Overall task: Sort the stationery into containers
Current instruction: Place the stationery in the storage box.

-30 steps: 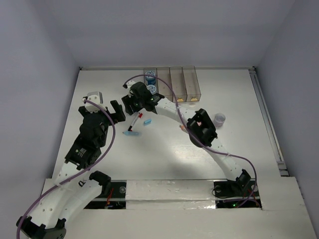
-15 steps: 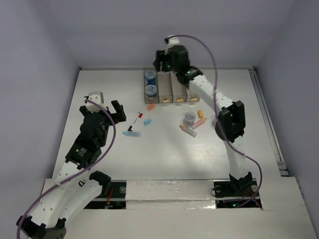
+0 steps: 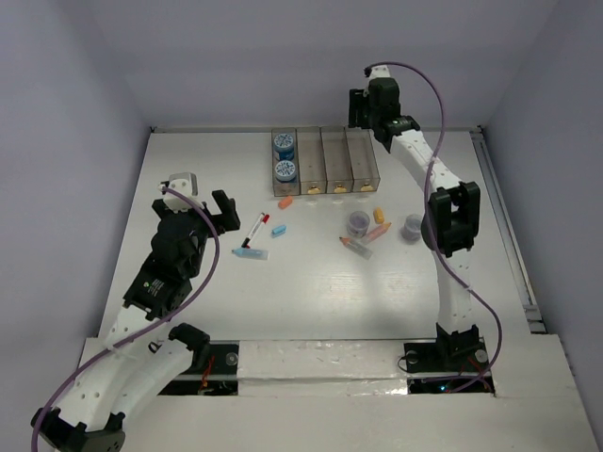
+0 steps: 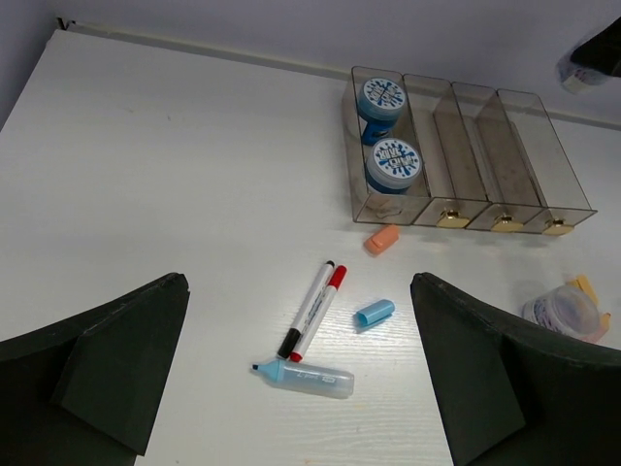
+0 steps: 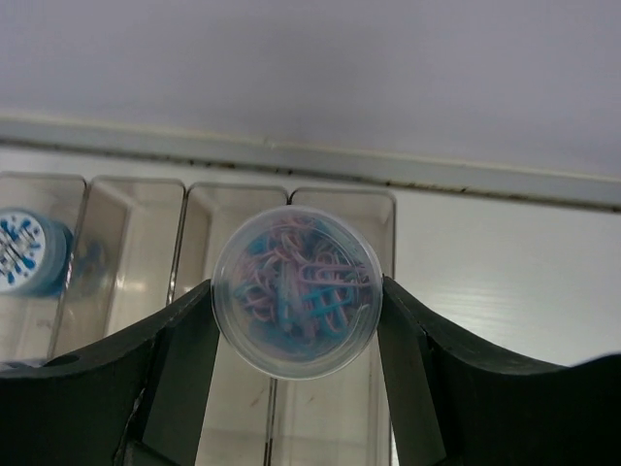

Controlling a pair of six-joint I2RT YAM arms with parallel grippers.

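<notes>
The containers (image 3: 335, 158) are four joined brownish bins at the back; the leftmost holds two blue-topped rolls (image 3: 284, 156). My right gripper (image 3: 373, 102) hangs above their far right end, shut on a clear round tub of paper clips (image 5: 291, 282); its fingers (image 5: 184, 359) press both sides. My left gripper (image 3: 200, 196) is open and empty, left of the white red-capped marker (image 4: 322, 308). A light-blue highlighter (image 4: 309, 377), its cap (image 4: 375, 312) and an orange cap (image 4: 382, 239) lie nearby. Two greyish-purple round pieces (image 3: 358, 223) (image 3: 412, 227) sit right of centre with orange and pink sticks (image 3: 378, 222).
A black-capped marker (image 4: 303, 318) lies against the red-capped one. The bins (image 5: 340, 199) show below the held tub, a blue roll (image 5: 24, 252) at their left. The table's back wall runs just behind the bins, and a rail (image 3: 504, 217) edges the right side.
My right arm has swung from the table's left-centre up and to the right, over the bins' back right end, carrying the tub. The left arm has not moved.
</notes>
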